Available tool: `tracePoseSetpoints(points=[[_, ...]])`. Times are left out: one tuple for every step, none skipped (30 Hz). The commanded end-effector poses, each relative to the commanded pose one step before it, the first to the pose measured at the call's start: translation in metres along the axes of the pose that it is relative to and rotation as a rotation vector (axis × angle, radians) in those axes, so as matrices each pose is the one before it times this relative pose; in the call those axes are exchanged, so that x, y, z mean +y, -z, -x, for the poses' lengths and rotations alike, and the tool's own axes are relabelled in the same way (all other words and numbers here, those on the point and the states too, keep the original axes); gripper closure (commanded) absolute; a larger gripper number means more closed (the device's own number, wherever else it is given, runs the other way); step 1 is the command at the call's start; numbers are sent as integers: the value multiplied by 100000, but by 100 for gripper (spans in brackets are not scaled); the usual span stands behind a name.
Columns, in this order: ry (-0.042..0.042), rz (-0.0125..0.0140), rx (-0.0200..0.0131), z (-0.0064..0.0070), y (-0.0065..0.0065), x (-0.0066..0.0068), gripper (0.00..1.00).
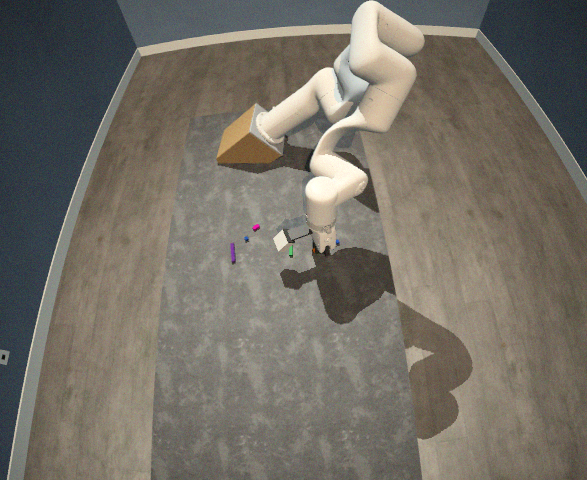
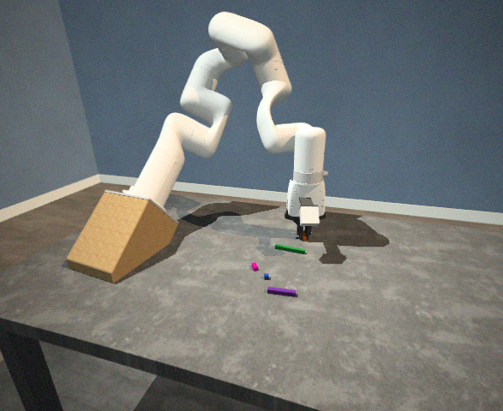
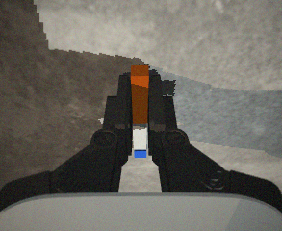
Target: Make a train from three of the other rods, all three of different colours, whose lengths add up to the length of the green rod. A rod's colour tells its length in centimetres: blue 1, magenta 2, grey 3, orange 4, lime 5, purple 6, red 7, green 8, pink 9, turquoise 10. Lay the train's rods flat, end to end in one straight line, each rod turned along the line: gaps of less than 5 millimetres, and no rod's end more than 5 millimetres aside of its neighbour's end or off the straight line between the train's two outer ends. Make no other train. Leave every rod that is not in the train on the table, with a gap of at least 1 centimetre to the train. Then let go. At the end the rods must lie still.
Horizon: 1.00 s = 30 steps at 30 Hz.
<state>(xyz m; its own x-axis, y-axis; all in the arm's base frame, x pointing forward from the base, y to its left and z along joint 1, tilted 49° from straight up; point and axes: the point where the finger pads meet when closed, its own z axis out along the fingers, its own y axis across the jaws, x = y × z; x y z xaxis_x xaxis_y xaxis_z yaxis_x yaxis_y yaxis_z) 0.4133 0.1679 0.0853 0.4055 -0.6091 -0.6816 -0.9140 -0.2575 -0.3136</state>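
My gripper [image 2: 303, 235] points straight down, low over the table, just behind the green rod [image 2: 290, 248]. It is shut on the orange rod [image 3: 140, 96], which lies level along the gap between the fingers; its tip shows in the exterior view [image 2: 304, 237]. I cannot tell whether it touches the table. In the wrist view a pale grey rod [image 3: 140, 139] and a blue rod [image 3: 140, 154] lie in line with it, close behind its near end. The green rod also shows in the top view [image 1: 290, 250], left of the gripper [image 1: 326, 251].
A magenta rod [image 2: 254, 266], a second blue rod [image 2: 266, 276] and a purple rod [image 2: 281, 290] lie apart, in front of the green rod. The arm's tan wedge base [image 2: 118, 234] stands at the table's left. The arm's shadow falls right of the gripper.
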Motion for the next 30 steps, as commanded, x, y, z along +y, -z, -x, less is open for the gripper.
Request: tracePoseSetpoints(points=[[-94, -299, 216, -116, 119, -96, 96], [0, 0, 0, 0, 0, 0, 96], [0, 0, 0, 0, 0, 0, 96], [0, 0, 0, 0, 0, 0, 96], [0, 0, 0, 0, 0, 0, 96], [0, 0, 0, 0, 0, 0, 96], [0, 0, 0, 0, 0, 0, 96], [0, 0, 0, 0, 0, 0, 96], [0, 0, 0, 0, 0, 0, 96], [0, 0, 0, 0, 0, 0, 96], [0, 0, 0, 0, 0, 0, 96], [0, 0, 0, 0, 0, 0, 96], [0, 0, 0, 0, 0, 0, 96], [0, 0, 0, 0, 0, 0, 96], [0, 0, 0, 0, 0, 0, 96], [0, 0, 0, 0, 0, 0, 96], [0, 0, 0, 0, 0, 0, 96], [0, 0, 0, 0, 0, 0, 96], [0, 0, 0, 0, 0, 0, 96], [0, 0, 0, 0, 0, 0, 96], [0, 0, 0, 0, 0, 0, 96], [0, 0, 0, 0, 0, 0, 96], [0, 0, 0, 0, 0, 0, 96], [0, 0, 0, 0, 0, 0, 96], [0, 0, 0, 0, 0, 0, 96], [0, 0, 0, 0, 0, 0, 96], [0, 0, 0, 0, 0, 0, 96], [0, 0, 0, 0, 0, 0, 92], [0, 0, 0, 0, 0, 0, 92], [0, 0, 0, 0, 0, 0, 92]])
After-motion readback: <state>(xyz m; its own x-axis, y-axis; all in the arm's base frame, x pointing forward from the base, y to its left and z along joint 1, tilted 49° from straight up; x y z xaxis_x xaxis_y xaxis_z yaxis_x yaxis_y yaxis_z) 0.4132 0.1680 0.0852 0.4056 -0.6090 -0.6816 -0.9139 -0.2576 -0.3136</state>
